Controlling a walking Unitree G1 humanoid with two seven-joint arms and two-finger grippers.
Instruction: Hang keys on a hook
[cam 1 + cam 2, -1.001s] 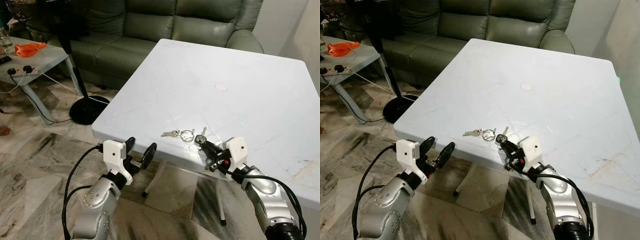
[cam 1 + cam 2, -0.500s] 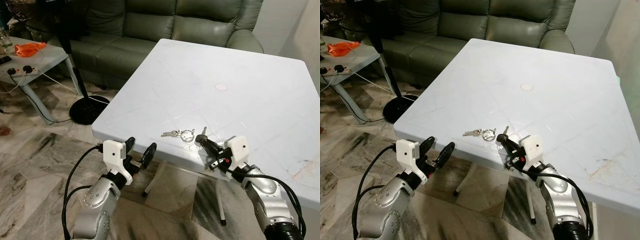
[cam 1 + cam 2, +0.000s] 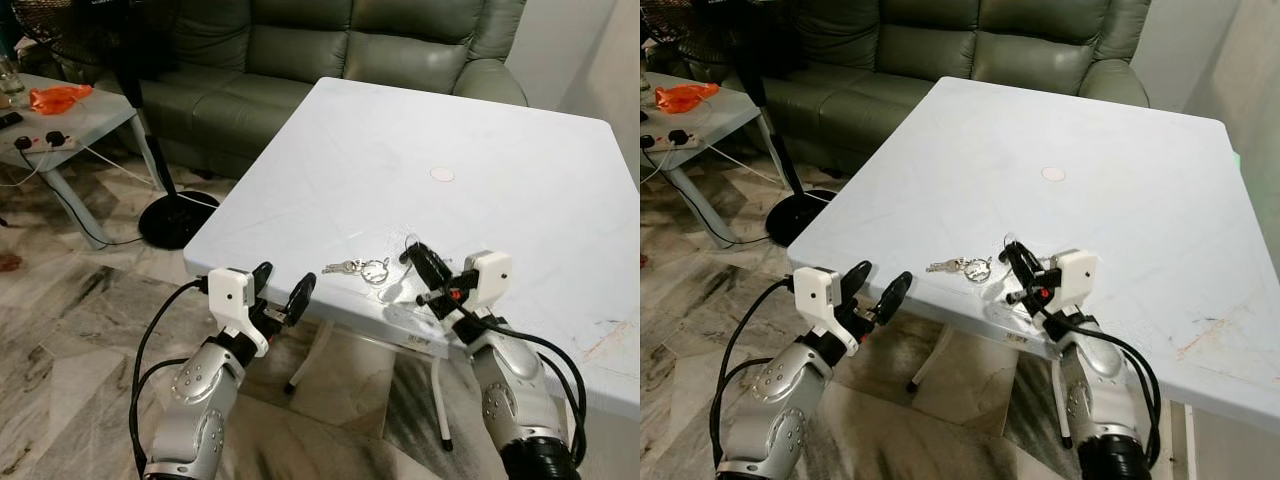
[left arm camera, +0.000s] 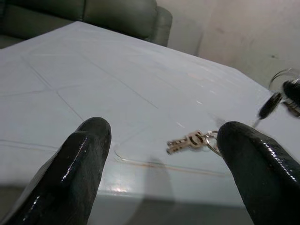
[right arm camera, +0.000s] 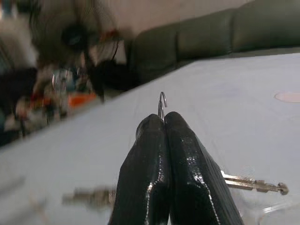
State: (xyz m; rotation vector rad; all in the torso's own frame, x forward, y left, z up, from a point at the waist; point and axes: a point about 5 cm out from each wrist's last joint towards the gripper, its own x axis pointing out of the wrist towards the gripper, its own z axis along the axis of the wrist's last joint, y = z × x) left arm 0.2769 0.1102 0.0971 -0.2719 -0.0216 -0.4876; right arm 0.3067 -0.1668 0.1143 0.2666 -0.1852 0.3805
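While the left gripper (image 3: pixel 283 291) is hovering at the near edge of the white table (image 3: pixel 480 150) with its fingers spread wide and holding nothing, the right gripper (image 3: pixel 421 262) is hanging just above the tabletop with its two black fingers (image 5: pixel 154 154) pressed tight together, pinching a thin metal ring (image 5: pixel 161 103) from which a black-headed key (image 4: pixel 270 105) is dangling. A second bunch of keys (image 3: pixel 357 267) is lying flat on the table between the two grippers.
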